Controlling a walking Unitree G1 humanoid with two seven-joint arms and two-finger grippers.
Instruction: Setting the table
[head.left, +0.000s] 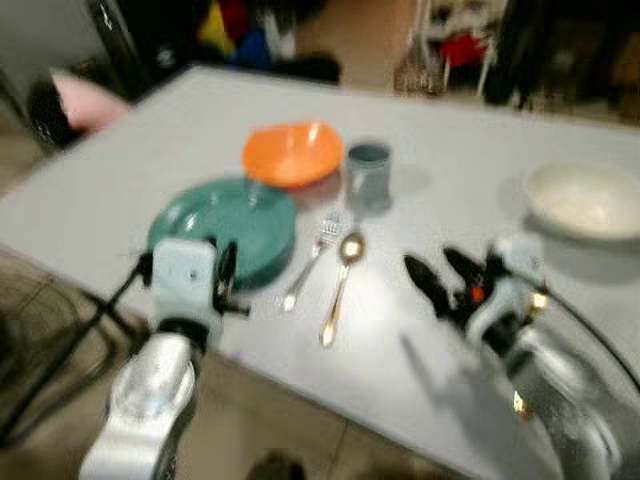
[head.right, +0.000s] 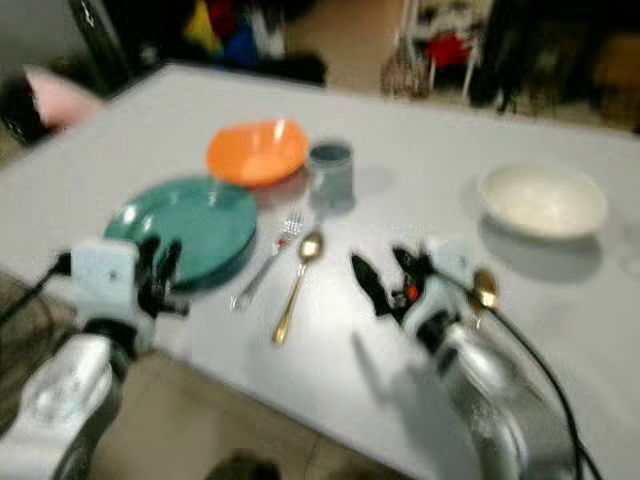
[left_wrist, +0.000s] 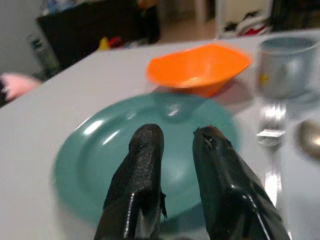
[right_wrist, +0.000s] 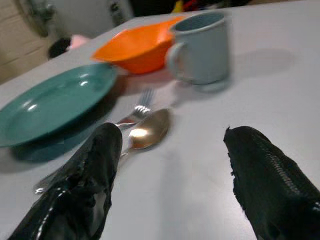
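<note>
Likely thin, stiff, slippery spoon (head.left: 340, 283) flat on bench (head.left: 450, 200), best pinched mid-handle by spread right tool (head.left: 447, 275); left tool (left_wrist: 176, 150) nearly pressed together over plate (left_wrist: 100, 155).

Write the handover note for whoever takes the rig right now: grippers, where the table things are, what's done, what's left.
Left gripper: fingers slightly apart, empty, at the near edge of the green plate.
Right gripper: open, empty, over bare table right of the gold spoon.
Laid out: silver fork and gold spoon side by side right of the plate; orange bowl behind the plate; grey mug beside the bowl.
White bowl sits apart at far right.
Left to do, likely: place the white bowl, tidy the cutlery. Head views are blurred.
</note>
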